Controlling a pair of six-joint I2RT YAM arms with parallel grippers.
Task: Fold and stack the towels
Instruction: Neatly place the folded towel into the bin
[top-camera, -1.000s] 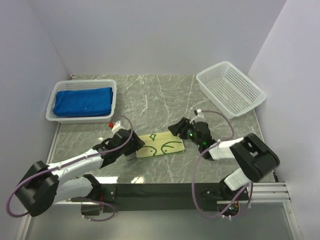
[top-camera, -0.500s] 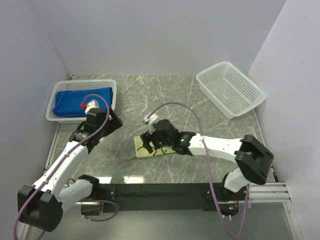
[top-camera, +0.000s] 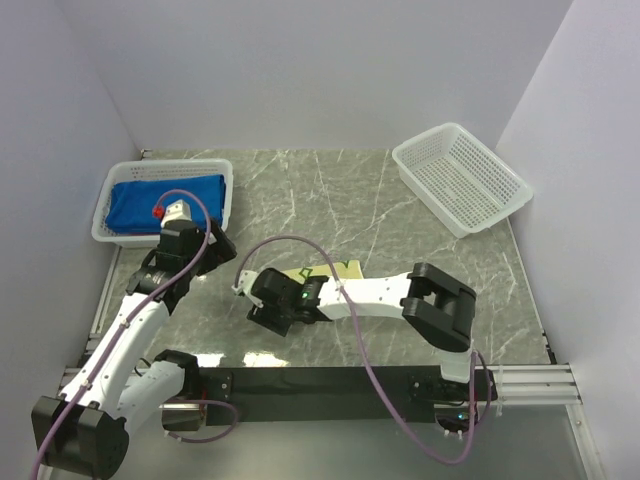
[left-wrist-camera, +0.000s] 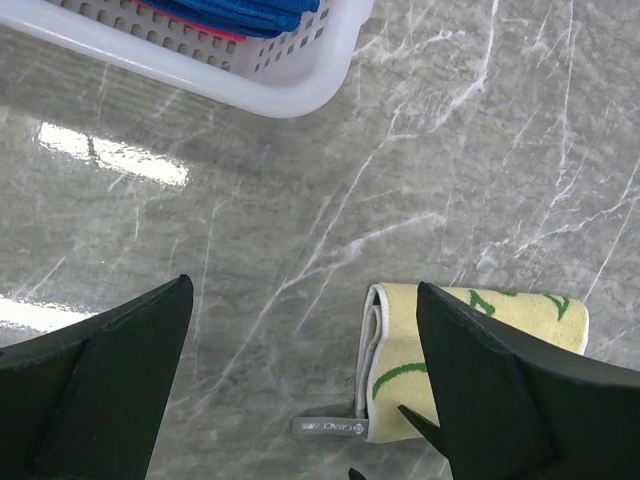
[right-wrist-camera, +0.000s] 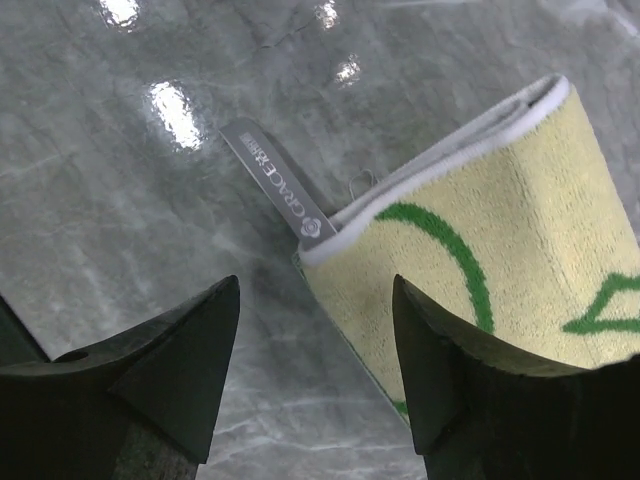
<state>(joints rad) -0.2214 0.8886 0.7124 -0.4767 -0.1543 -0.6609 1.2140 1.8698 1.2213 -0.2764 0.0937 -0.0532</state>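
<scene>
Far-left basket (top-camera: 229, 196) holds blue towels (top-camera: 165, 203); yellow towel (right-wrist-camera: 500, 240) lies near-centre; left gripper (left-wrist-camera: 302, 292), right gripper (right-wrist-camera: 315, 288) both released.

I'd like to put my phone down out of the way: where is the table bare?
Bare stone lies at the back of the table, between the basket holding blue towels and the empty basket, and at the front right corner. The front left is crowded: the yellow towel, the left arm and the right arm sit there.
</scene>
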